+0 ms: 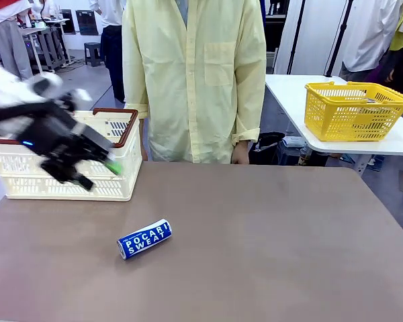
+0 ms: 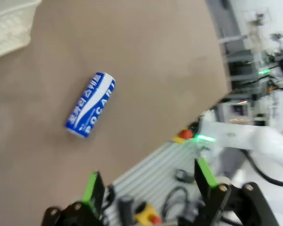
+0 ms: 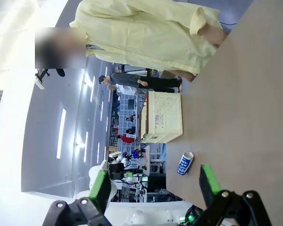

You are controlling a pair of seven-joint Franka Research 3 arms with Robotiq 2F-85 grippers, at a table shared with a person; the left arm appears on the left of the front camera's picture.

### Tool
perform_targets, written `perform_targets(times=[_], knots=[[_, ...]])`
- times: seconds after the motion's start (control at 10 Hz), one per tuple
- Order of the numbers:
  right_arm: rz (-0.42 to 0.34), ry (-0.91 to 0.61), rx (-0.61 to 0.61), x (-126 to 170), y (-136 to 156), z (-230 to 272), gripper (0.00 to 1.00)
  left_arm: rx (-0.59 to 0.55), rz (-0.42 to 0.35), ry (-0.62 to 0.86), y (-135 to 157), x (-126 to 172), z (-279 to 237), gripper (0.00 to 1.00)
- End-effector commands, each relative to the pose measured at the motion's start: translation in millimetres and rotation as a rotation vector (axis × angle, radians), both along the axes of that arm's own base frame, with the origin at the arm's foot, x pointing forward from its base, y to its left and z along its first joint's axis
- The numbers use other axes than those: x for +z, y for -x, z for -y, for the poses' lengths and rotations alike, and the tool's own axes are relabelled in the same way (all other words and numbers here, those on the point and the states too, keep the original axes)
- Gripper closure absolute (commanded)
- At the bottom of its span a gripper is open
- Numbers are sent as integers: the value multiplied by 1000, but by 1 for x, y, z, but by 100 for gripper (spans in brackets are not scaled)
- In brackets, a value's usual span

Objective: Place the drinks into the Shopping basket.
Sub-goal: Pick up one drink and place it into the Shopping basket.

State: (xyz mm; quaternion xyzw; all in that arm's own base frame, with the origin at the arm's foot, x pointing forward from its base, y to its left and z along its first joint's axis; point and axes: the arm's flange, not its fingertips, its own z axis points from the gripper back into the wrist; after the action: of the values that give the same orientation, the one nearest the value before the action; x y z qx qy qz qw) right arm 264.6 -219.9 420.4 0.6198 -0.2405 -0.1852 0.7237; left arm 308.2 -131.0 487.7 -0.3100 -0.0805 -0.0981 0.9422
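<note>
1. In the front view, your left gripper sits at the left of the frame, in front of the Shopping basket's front wall. It is blurred there, with one green pad catching the light.
2. In the left wrist view, the left gripper has its fingers spread wide at the bottom edge, with nothing between them.
3. In the right wrist view, your right gripper is spread just as wide at the bottom of the frame and is also empty.
4. The blue can lies on its side on the brown table, lower left of centre in the front view. It is clear of the basket and of both grippers.
5. The left wrist view puts that can left of centre, above the fingers, with a corner of the basket at the upper left.
6. The right wrist view shows the can just above the finger gap and the basket near the frame's centre.
7. A person in a pale yellow gown stands at the far edge of the table, top centre, with one hand hanging down by that edge.
8. A yellow mesh basket rests on a white table at the upper right.
</note>
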Motion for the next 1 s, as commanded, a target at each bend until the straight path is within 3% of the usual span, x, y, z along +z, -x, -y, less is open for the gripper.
perform_targets(times=[0.0, 0.2, 0.3, 0.4, 0.9], knots=[[-9, -21, -5, 5, 0, 1, 0, -70, 118, -202, 5, -25, 61, 0], [-9, -21, -5, 5, 0, 1, 0, -139, 203, -403, 0, -57, 116, 0], [-9, -21, -5, 5, 0, 1, 0, -90, 320, -444, -6, -63, 117, 0], [-9, -21, -5, 5, 0, 1, 0, -169, 186, -312, 25, -40, 117, 0], [-9, -21, -5, 5, 0, 1, 0, -166, 198, -339, 20, -47, 121, 0]])
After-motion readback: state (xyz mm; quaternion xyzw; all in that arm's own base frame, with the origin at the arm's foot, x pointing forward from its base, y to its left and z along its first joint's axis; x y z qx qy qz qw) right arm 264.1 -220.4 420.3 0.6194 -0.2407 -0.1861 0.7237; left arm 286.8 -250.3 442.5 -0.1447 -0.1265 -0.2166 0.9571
